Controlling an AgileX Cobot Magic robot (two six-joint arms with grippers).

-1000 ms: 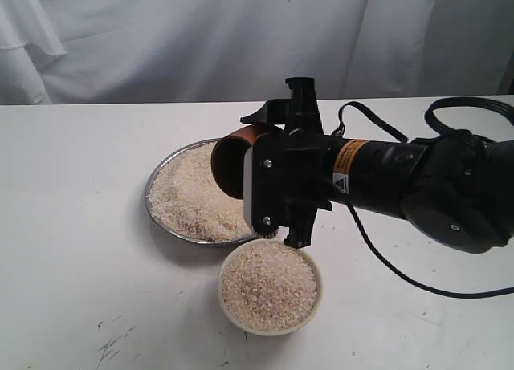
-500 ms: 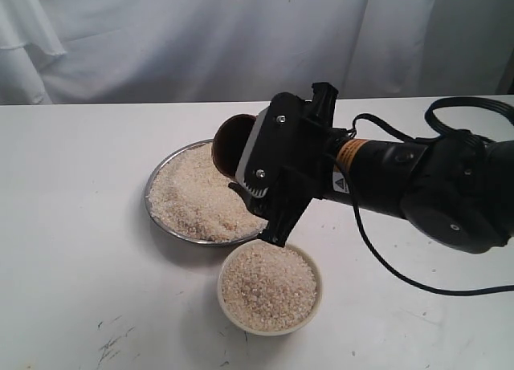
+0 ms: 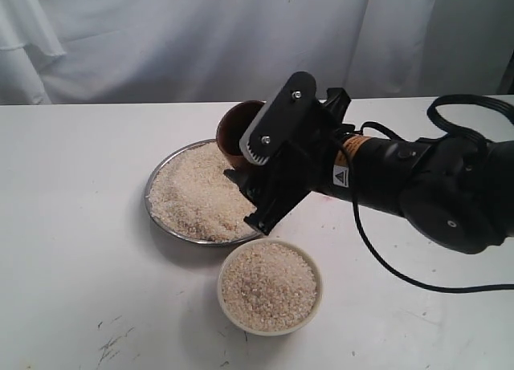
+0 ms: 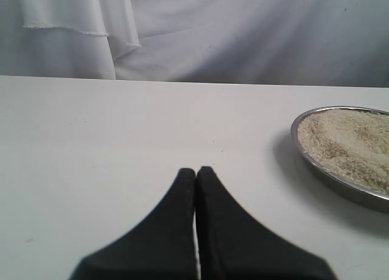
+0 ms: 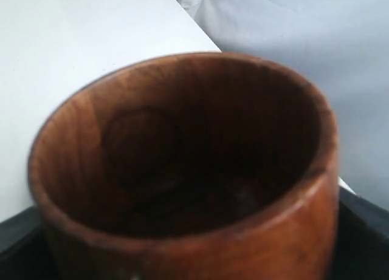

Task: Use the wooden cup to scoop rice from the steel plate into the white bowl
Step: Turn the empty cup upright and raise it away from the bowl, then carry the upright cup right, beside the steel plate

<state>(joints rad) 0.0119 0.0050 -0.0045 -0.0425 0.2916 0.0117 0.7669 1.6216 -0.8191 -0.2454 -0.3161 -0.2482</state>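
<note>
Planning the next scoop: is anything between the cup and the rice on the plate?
Nothing visible. The right gripper holds the cup, tilted, above the rice on the plate, with only open air between them. The left gripper sits shut, apart from the plate.

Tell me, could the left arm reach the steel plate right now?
Probably yes: only bare table shows between the left tool and the steel plate's near rim.
</note>
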